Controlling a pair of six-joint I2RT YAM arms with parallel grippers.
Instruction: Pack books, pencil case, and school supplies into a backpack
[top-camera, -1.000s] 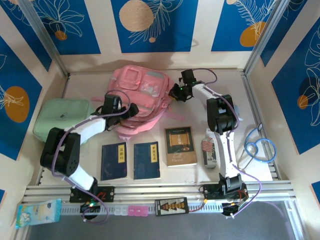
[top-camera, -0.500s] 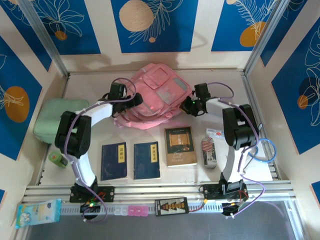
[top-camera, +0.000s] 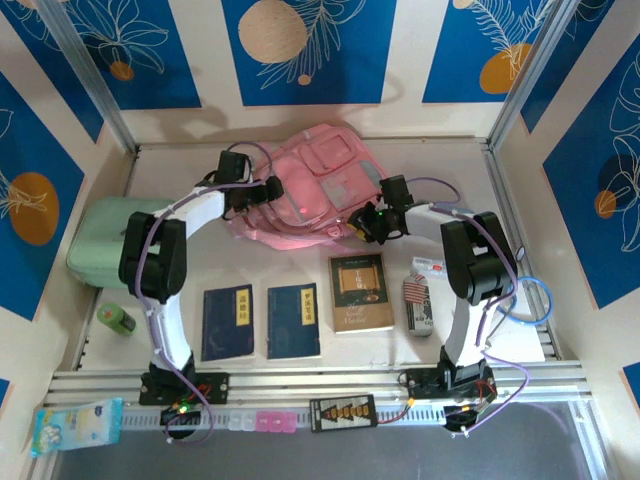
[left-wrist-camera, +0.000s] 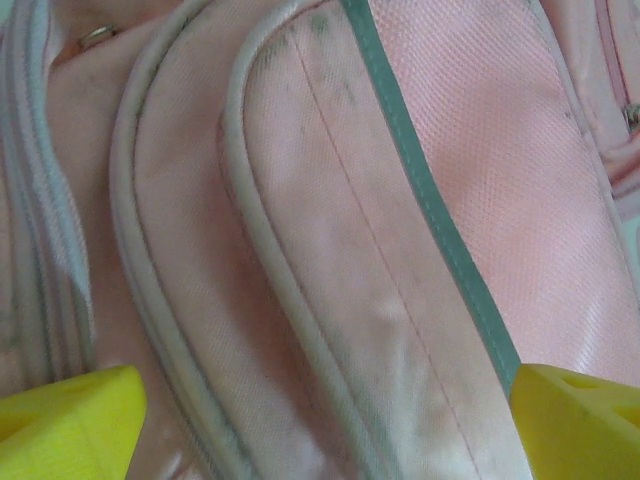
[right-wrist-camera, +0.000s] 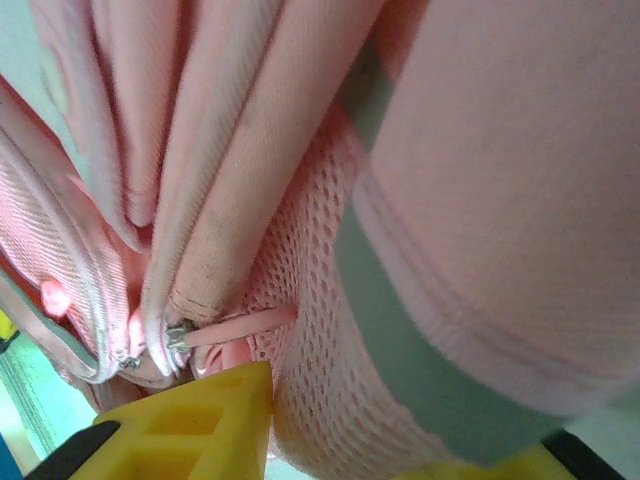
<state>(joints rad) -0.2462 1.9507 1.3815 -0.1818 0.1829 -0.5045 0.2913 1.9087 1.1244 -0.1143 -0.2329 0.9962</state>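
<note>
Near edge, left: blue tissue pack (top-camera: 75, 425) on the rail in front of the left arm's base. On the table (top-camera: 460, 160), a row of three books lying flat: two dark blue books (top-camera: 228, 322) side by side, just apart, then the brown book (top-camera: 361, 291) to their right, set slightly farther back. Small green cylinder (top-camera: 116, 318) left of the blue books, beside the left arm. Right of the brown book: striped pack (top-camera: 414, 290) touching a grey-white oblong (top-camera: 422, 316), and a white card (top-camera: 430, 266) just behind them. Blue cable loop (top-camera: 525, 295) near the right wall. Mint-green case (top-camera: 100, 240) at mid-left, partly under the left arm.

Farther back, the pink backpack (top-camera: 310, 185) lies at the centre rear of the table, tilted, with both arms at it. Left end effector (top-camera: 268, 192) is at its left side; yellow fingertips (left-wrist-camera: 70, 415) are spread wide, open, over a pink panel. Right end effector (top-camera: 360, 222) is at the lower right edge; yellow finger (right-wrist-camera: 200, 420) is against mesh and a zipper pull, with fabric between the jaws. Cannot tell if it is clamping.
</note>
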